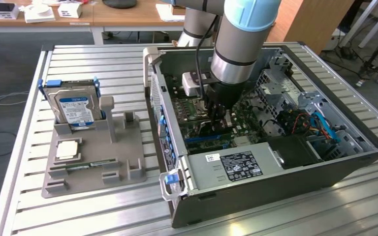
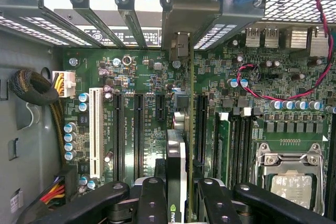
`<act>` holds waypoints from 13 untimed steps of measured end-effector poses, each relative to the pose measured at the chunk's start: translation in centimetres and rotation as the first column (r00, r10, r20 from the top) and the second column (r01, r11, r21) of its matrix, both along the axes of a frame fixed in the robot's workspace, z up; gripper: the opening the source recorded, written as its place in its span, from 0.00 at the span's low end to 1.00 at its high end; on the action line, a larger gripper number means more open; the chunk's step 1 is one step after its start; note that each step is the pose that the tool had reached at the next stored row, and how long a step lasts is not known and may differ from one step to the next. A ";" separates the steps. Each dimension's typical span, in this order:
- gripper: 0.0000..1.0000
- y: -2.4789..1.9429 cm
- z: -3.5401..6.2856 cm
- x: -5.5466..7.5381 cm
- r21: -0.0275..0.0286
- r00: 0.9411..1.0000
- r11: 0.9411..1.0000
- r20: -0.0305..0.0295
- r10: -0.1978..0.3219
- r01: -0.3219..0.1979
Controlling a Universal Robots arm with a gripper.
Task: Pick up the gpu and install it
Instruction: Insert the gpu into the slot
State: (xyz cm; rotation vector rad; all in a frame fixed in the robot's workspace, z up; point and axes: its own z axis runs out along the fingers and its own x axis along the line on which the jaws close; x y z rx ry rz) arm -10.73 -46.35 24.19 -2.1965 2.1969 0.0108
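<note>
The gpu (image 2: pixel 176 153) stands edge-on between my gripper's (image 2: pixel 181 190) two black fingers (image 2: pixel 152 203), which are shut on it. Its silvery end bracket (image 2: pixel 184 9) lies against the rear slot openings of the case. The card hangs over the green motherboard (image 2: pixel 136 72), in line with the long black expansion slots (image 2: pixel 139 129); whether it sits in a slot I cannot tell. In the exterior view my gripper (image 1: pixel 219 117) reaches down inside the open computer case (image 1: pixel 346 164), with the card mostly hidden under it.
A red cable (image 2: pixel 262 90) and the CPU socket (image 2: pixel 291 179) lie beside the card, a white slot (image 2: pixel 95 129) on its other side. The power supply (image 1: pixel 238 164) fills the case's near end. A grey holder (image 1: pixel 94 162) carries a hard drive (image 1: pixel 74 105) and RAM stick (image 1: pixel 84 167).
</note>
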 end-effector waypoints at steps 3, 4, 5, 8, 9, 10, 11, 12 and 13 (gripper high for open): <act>0.28 0.00 -0.01 0.0 0.000 1.000 1.000 0.000 0.000 0.000; 0.28 0.00 -0.01 0.0 0.000 1.000 1.000 0.000 0.000 0.000; 0.28 0.00 -0.02 0.0 0.000 1.000 1.000 0.000 0.000 0.000; 0.28 0.00 -0.11 0.0 0.000 1.000 1.000 0.000 0.000 0.000; 0.28 0.00 -0.11 0.0 0.000 1.000 1.000 0.000 0.000 0.000; 0.28 0.00 -0.14 0.0 0.000 1.000 1.000 0.000 0.000 0.000; 0.28 0.00 -0.15 0.0 0.000 1.000 1.000 0.000 0.000 0.000; 0.28 0.00 -0.15 0.0 0.000 1.000 1.000 0.000 0.000 0.000; 0.28 0.00 -0.15 0.0 0.000 1.000 1.000 0.000 0.000 0.000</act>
